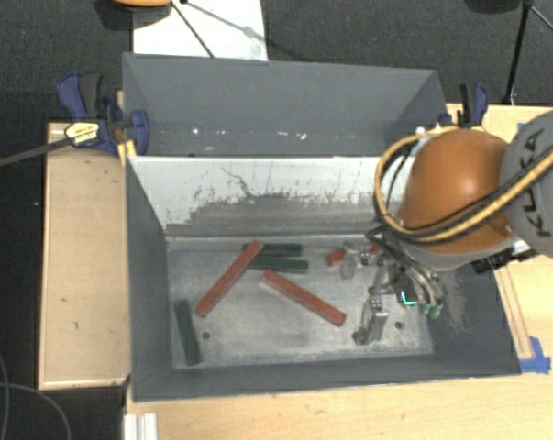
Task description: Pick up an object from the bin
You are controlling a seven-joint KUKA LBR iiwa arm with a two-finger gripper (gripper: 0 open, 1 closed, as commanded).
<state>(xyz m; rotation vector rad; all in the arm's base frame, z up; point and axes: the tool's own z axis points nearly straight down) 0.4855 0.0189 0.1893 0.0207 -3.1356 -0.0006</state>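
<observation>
Red-brown bar (304, 298) lies lower centre, just left of the gripper (375, 324), whose opening I cannot tell; it looks stiff and light, best pinched across its narrow middle.

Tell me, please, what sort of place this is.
Likely a robot lab test station: a grey metal bin holding a few loose sticks, and a robot arm with its tool down inside it.

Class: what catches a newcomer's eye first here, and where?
The arm's round orange wrist cover looms at the right, its gripper low over the grey metal bin's right floor. Two long red-brown sticks lie slanted mid-floor, by dark green sticks; one more green stick lies along the left wall.
</observation>
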